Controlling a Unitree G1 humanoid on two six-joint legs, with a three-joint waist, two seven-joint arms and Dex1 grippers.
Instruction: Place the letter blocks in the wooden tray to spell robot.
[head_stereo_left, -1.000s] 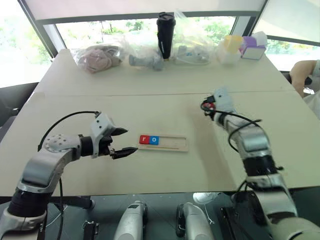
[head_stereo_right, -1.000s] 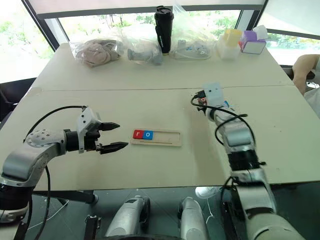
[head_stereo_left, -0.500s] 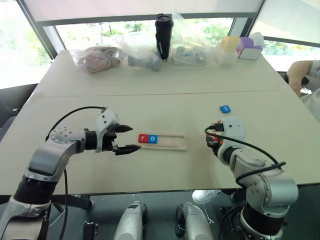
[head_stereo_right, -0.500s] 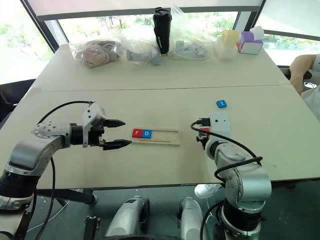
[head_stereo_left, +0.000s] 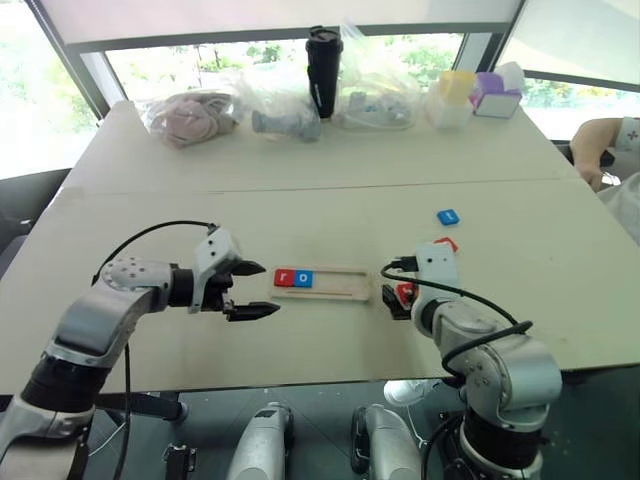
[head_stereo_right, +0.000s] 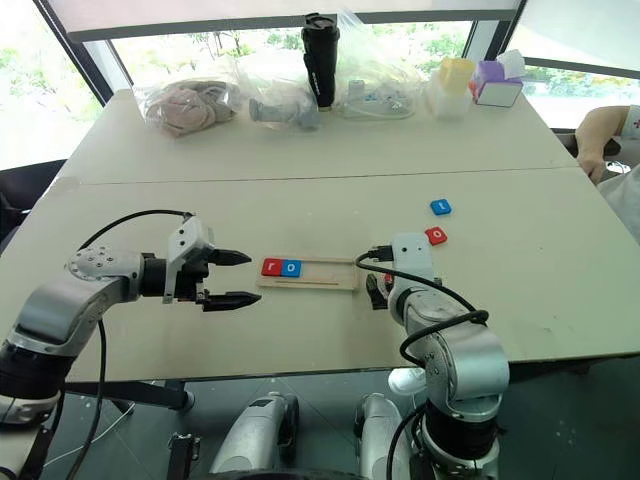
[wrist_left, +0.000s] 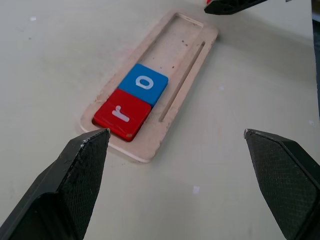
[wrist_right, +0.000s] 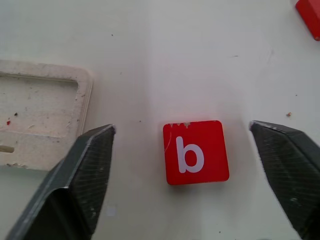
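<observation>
Both eye views sit up high, looking forward and down across the desk (head_stereo_left: 300, 200) to its far edge by the windows. They're the same scene, just nudged sideways from each other. The left wrist view is way closer, looking low along the desk at the tray (wrist_left: 165, 80) from its end with the r tile (wrist_left: 122, 114) and o tile (wrist_left: 144, 83). The right wrist view is close too, facing almost straight down on the b tile (wrist_right: 196, 152), catching the tray's other end. So the tray's in all four.
</observation>
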